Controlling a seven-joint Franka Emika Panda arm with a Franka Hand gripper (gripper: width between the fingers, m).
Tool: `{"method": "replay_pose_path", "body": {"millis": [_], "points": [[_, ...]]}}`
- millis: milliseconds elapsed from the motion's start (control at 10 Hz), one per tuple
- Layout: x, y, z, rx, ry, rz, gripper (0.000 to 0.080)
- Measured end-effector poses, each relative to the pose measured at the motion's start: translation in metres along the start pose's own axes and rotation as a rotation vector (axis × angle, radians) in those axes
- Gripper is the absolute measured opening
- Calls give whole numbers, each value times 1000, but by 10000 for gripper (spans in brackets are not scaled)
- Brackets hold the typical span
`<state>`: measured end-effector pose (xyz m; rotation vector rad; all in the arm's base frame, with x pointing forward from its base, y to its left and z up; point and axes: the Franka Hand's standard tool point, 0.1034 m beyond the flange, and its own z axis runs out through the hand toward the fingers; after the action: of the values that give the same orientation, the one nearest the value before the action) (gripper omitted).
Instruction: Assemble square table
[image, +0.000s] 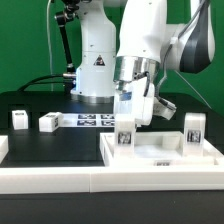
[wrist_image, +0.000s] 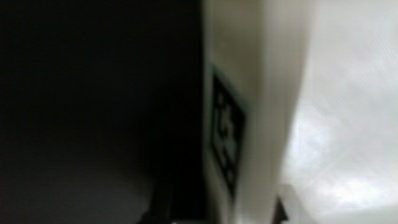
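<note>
No legible txt or nos.

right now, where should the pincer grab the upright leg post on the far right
Probably take the leg post near its top, coming straight down from above: it stands upright and its top is clear, while the tabletop sits close by its base.

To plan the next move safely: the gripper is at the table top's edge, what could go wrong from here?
1. The gripper seems to be closing at the nearer leg post, beside the rim of the square table top near one corner; pulled from there, the post may swivel or slip out.
2. If the top slides toward the exterior view's left, it could knock the nearer leg post.
</note>
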<state>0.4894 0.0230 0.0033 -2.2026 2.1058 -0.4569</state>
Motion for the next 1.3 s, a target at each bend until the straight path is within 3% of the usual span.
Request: {"method": "replay_pose_path", "body": {"millis": [500,1100,1300], "points": [[22,3,3,-13,11,-29,80],[24,4,3,-13,13,-64,80],[26,6,3,-19,13,-191,80]]}}
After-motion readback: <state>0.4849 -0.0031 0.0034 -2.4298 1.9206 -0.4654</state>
